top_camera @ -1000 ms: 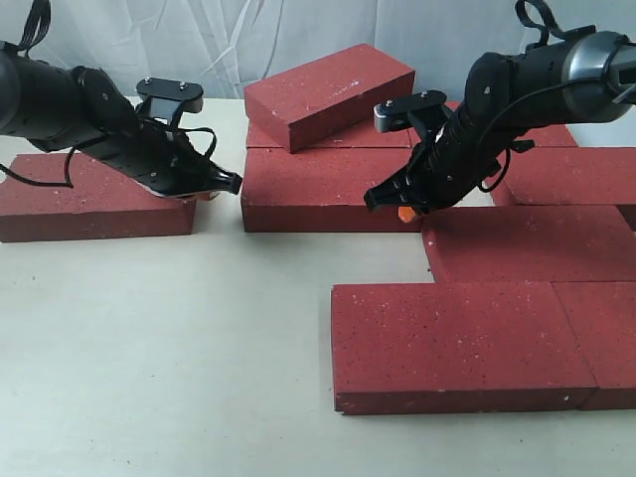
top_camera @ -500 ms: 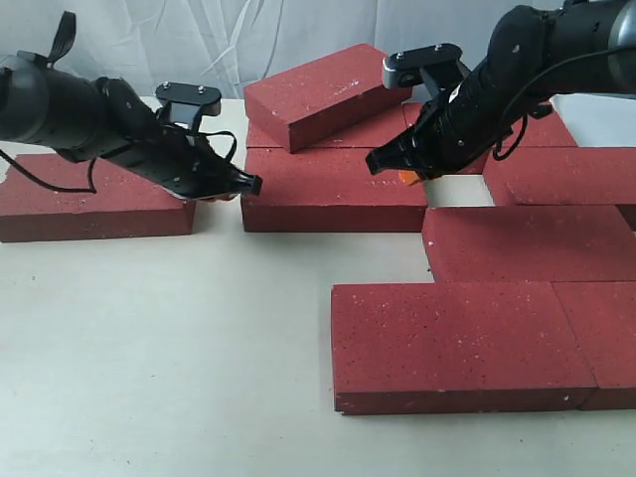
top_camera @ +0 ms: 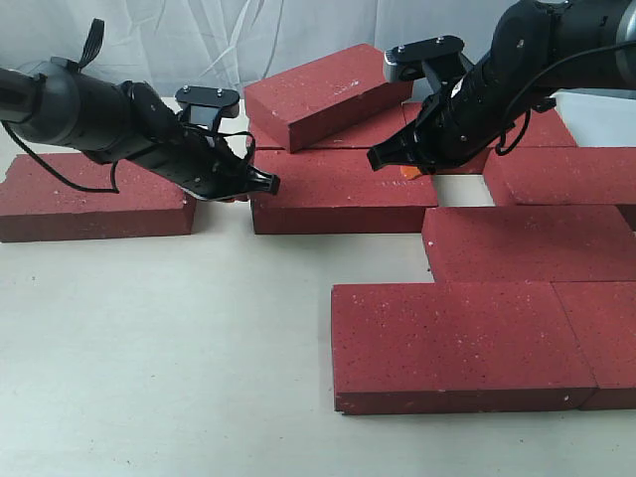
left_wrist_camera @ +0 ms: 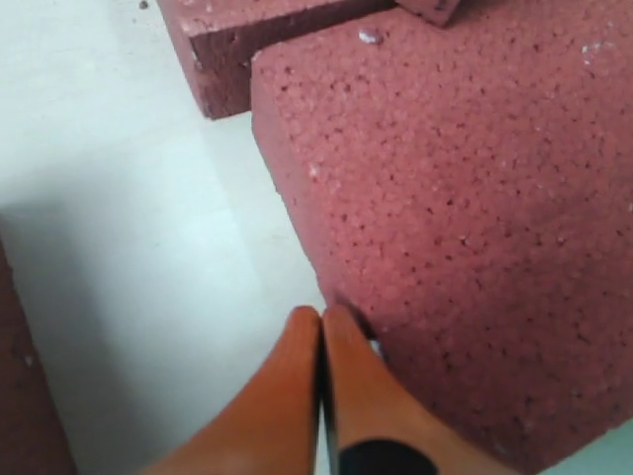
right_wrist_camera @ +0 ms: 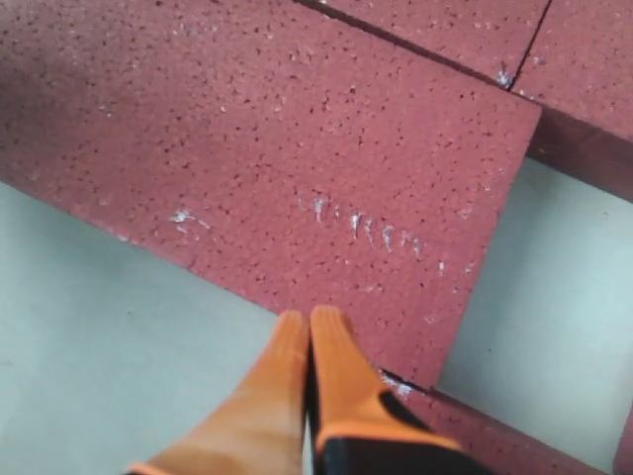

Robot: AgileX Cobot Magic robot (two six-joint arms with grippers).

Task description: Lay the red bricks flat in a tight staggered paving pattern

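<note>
The red bricks lie mostly flat on the pale desk, one tilted atop the rear ones, with the left claw pinched closed, empty, at one end of a middle brick and the right claw, likewise closed on nothing, above its other end.

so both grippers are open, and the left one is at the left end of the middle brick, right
Not open: both are shut. The wrist views show the left gripper and right gripper with fingers pressed together, empty. The left one is at the left end of the middle brick.
</note>
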